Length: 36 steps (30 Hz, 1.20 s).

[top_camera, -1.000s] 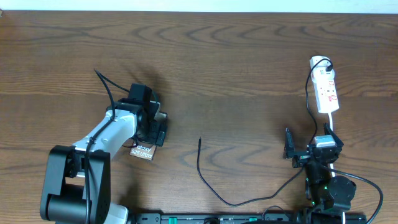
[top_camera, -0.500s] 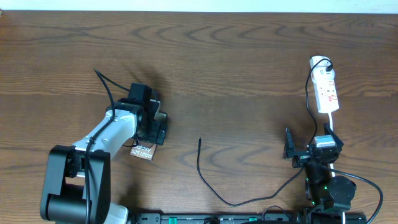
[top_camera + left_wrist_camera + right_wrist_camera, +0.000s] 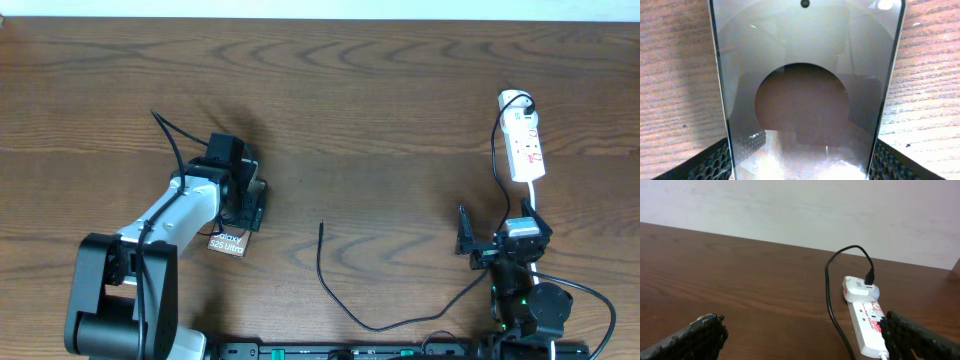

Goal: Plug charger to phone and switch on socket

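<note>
1. The left gripper [image 3: 246, 205] stands over the phone [image 3: 228, 241] with a finger along each long edge. In the left wrist view the pads [image 3: 715, 162] sit right at those edges; whether they are pressing on it I cannot tell.
2. The right gripper [image 3: 497, 232] is spread wide and holds nothing.
3. The phone lies flat on the table [image 3: 380, 100], left of centre. Its long axis runs roughly near to far, the far end leaning a little right. The lettered end points to the near edge. The left arm covers most of it from overhead.
4. The charger [image 3: 319, 255] lies between the arms, apart from the phone, with bare wood between them. Its free tip points to the far edge. The cable curves down and then right toward the right arm's base.
5. The socket [image 3: 525, 148] lies just beyond the right gripper, apart from it. Its long axis runs near to far, with the round plug [image 3: 513, 100] at the far end.
</note>
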{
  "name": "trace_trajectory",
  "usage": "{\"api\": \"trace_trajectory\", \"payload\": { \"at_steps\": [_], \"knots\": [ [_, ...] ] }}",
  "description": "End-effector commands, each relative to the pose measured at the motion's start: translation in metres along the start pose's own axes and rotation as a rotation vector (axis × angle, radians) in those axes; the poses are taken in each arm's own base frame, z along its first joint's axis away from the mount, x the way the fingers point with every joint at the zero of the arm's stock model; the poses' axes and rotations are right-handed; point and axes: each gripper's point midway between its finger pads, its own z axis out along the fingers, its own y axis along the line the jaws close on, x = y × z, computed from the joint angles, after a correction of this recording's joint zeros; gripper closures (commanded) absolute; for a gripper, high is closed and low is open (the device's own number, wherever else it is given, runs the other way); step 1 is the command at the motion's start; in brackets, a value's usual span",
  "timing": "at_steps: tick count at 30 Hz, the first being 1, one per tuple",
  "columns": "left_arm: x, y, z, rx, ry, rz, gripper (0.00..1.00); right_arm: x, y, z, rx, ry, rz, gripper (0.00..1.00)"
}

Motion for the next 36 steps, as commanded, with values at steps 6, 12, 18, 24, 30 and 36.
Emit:
{"api": "trace_trajectory", "payload": {
  "at_steps": [6,12,18,24,30,36],
  "knots": [
    [0.036,-0.001,0.024,0.012,0.127,-0.016,0.33,0.001,0.001,0.0,-0.001,0.002,-0.01,0.01],
    [0.036,-0.002,0.024,0.012,0.128,-0.016,0.51,0.001,0.001,0.0,-0.001,0.002,-0.01,0.01],
    [0.036,-0.002,0.024,0.013,0.128,-0.016,0.92,0.001,0.001,0.0,-0.002,0.002,-0.01,0.01],
    [0.034,-0.003,0.024,0.024,0.122,-0.017,0.93,0.001,0.001,0.0,-0.001,0.002,-0.01,0.01],
    [0.029,-0.004,0.021,0.026,0.115,-0.021,0.93,0.001,0.001,0.0,-0.001,0.002,-0.01,0.01],
    [0.013,-0.003,0.004,0.026,0.115,-0.021,0.93,0.001,0.001,0.0,-0.002,0.002,-0.01,0.01]
  ]
}}
